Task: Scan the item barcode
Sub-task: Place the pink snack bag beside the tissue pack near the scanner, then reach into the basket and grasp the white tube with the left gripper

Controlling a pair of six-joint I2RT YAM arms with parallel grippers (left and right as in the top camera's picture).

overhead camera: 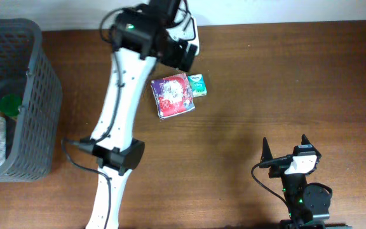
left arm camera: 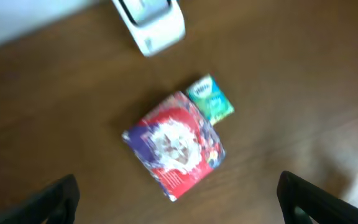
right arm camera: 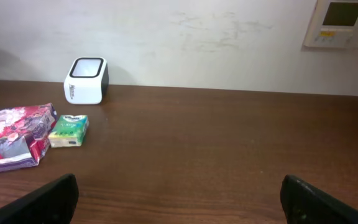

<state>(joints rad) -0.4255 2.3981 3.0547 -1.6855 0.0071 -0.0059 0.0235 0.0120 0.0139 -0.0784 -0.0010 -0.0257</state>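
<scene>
Two grippers, one barcode scanner (right arm camera: 87, 79), one red-and-purple snack packet (left arm camera: 176, 146), one green tissue pack (left arm camera: 210, 102) and one grey mesh basket (overhead camera: 40, 95) are shown. The surface is a dark brown wooden table (right arm camera: 229, 155) against a white wall carrying one control panel (right arm camera: 340, 22). The packet, glossy with white print, lies flat just in front of the scanner, touching the tissue pack. The left gripper (overhead camera: 180, 56) hangs above the packet, beside the scanner, fingers spread and empty. The right gripper (overhead camera: 285, 145), well apart from the scanner, is likewise spread and empty.
</scene>
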